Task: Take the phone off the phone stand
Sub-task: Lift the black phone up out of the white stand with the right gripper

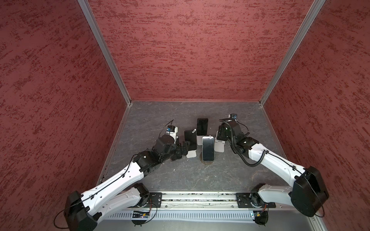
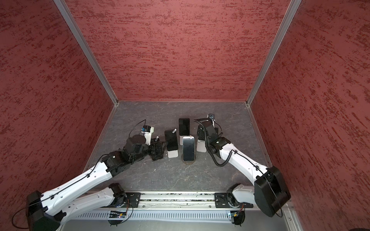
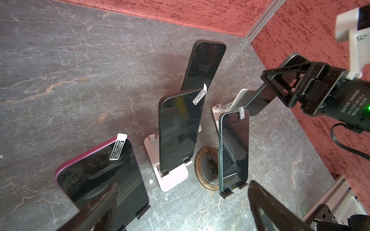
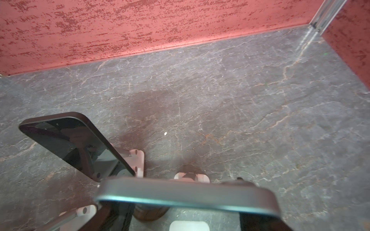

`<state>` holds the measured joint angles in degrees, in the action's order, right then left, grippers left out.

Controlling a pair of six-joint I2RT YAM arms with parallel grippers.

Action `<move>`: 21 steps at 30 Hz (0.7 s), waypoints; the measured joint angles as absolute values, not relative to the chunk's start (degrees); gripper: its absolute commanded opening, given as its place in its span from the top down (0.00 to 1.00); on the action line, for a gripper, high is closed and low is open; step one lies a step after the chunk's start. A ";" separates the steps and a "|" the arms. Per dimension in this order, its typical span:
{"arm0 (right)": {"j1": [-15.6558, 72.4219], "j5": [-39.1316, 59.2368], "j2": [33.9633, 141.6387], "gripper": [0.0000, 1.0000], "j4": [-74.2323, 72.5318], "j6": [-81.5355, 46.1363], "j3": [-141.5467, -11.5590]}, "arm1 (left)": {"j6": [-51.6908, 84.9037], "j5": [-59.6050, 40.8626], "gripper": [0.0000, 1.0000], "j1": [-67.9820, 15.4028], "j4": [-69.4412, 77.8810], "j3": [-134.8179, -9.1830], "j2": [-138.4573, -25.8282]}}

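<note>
My right gripper [image 1: 220,134] [image 4: 184,218] is shut across the width of a dark phone [image 4: 186,197]. In the left wrist view that phone [image 3: 258,100] slants down from the right gripper [image 3: 276,88] toward a white phone stand [image 3: 228,104] [image 1: 219,147]. Whether it still rests on the stand I cannot tell. My left gripper [image 1: 181,151] [image 3: 182,200] stands wide open, just left of the row of phones. A magenta-edged phone [image 3: 100,176] stands right in front of one of its fingers [image 3: 94,212].
Three more phones stand close together. A black one [image 1: 202,126] is at the back. Another black one [image 1: 190,140] sits on a white stand [image 1: 191,155]. A teal-edged one [image 1: 208,149] leans on a round wooden-rimmed stand [image 1: 207,162]. Red walls enclose the grey table [image 1: 180,176].
</note>
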<state>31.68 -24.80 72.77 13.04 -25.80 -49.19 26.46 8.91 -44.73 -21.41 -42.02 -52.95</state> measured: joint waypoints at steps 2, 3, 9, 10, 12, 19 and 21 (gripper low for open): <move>31.68 -25.67 71.90 0.60 14.11 -25.47 -49.19 | 26.46 8.99 0.01 -44.77 -21.39 -42.02 -52.95; 31.68 -26.20 71.40 0.60 14.66 -25.36 -49.19 | 26.46 9.04 0.00 -44.77 -21.41 -42.02 -52.95; 31.66 -30.02 67.02 0.61 17.02 -24.38 -48.45 | 26.48 9.10 0.00 -44.82 -21.39 -42.02 -53.23; 31.62 -30.74 66.37 0.61 17.23 -24.23 -48.18 | 26.46 9.08 0.00 -44.82 -21.39 -42.02 -53.43; 31.31 -31.83 65.73 0.62 17.76 -23.90 -47.72 | 26.46 9.08 0.01 -44.82 -21.37 -42.02 -53.76; 28.71 -33.89 65.69 0.63 19.46 -23.29 -44.71 | 26.37 9.08 0.00 -45.04 -21.32 -42.02 -54.48; 27.77 -33.87 65.73 0.63 19.62 -23.27 -43.86 | 26.24 9.08 0.01 -45.06 -21.30 -42.02 -54.70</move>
<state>27.77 -33.87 65.73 19.62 -23.27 -43.86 26.24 9.08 -45.06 -21.30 -42.02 -54.70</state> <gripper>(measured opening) 0.753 0.994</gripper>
